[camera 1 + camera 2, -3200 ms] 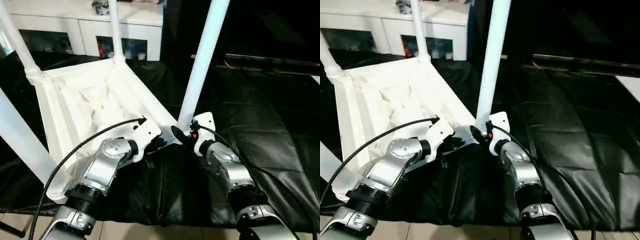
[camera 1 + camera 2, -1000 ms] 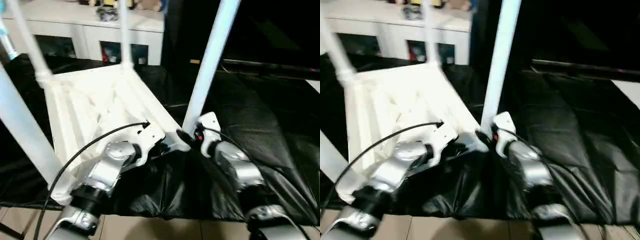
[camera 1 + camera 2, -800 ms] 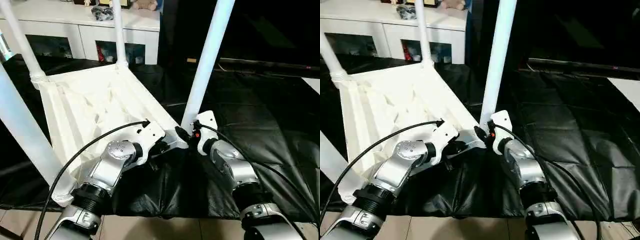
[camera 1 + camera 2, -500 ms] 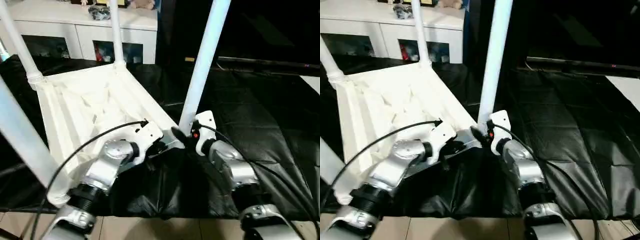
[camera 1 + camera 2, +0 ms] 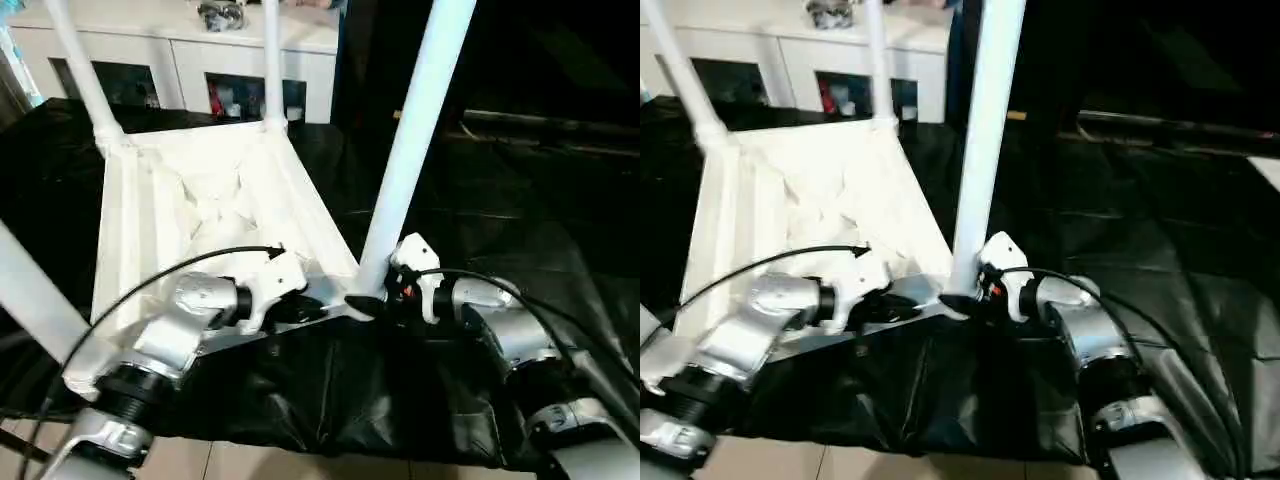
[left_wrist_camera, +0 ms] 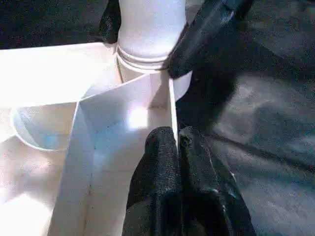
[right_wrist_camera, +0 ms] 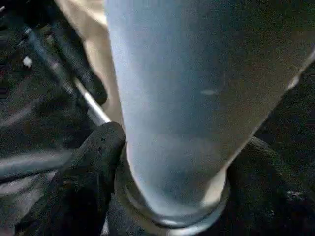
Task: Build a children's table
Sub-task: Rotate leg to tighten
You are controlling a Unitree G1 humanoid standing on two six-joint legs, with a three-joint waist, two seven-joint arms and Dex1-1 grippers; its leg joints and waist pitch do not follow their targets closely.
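While the tabletop [image 5: 200,200] lies upside down on the black-draped work table [image 5: 560,230], its four legs pointing up, my left gripper [image 6: 172,147] stays pinched shut on the near rim wall beside the corner socket. My right gripper [image 7: 167,162] straddles the base of the near-right leg [image 5: 415,140] — fingers [image 7: 93,162] either side, spread wider than a second ago, not squeezing. Head view has shifted since then; the table sits more square-on, white cabinet [image 5: 200,60] behind.
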